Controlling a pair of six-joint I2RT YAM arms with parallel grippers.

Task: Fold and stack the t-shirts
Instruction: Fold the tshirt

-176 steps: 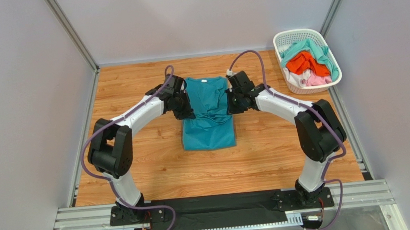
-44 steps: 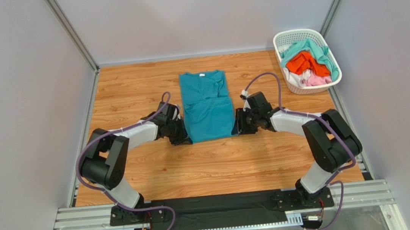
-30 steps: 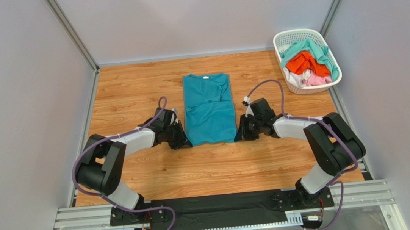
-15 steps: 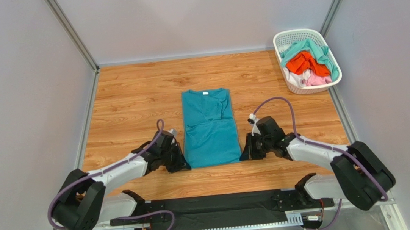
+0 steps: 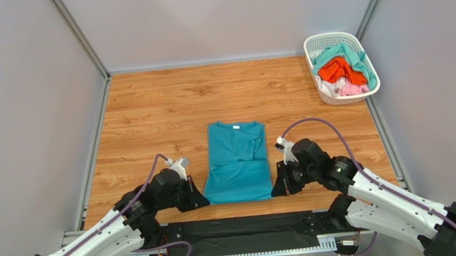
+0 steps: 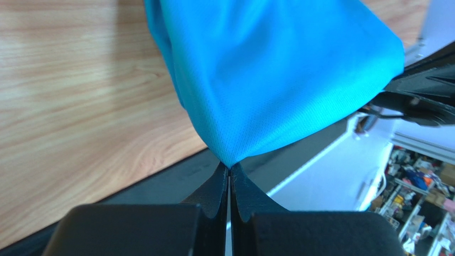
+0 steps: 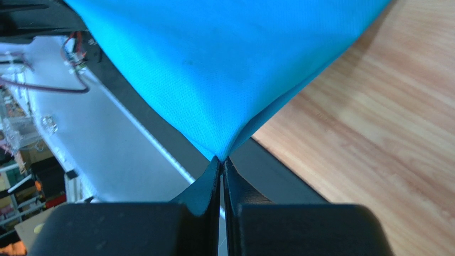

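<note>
A teal-blue t-shirt (image 5: 238, 162), folded into a long panel with its white neck label at the far end, lies in the near middle of the wooden table. My left gripper (image 5: 203, 200) is shut on its near left corner. My right gripper (image 5: 276, 190) is shut on its near right corner. Both wrist views show the teal-blue t-shirt (image 6: 277, 74) (image 7: 224, 64) stretched up from closed jaws, with the left gripper (image 6: 229, 169) and the right gripper (image 7: 221, 160) pinching a corner tip. More t-shirts (image 5: 342, 71), mint-green, orange and pale pink, are heaped in the basket.
A white lattice basket (image 5: 323, 41) stands at the far right corner of the table. A black strip (image 5: 247, 228) and metal rail run along the near edge under the held corners. Grey walls enclose the table on three sides.
Both arms have drawn back toward the near edge, dragging the teal-blue t-shirt with them from mid-table to the front. The grips on its two near corners have held.
</note>
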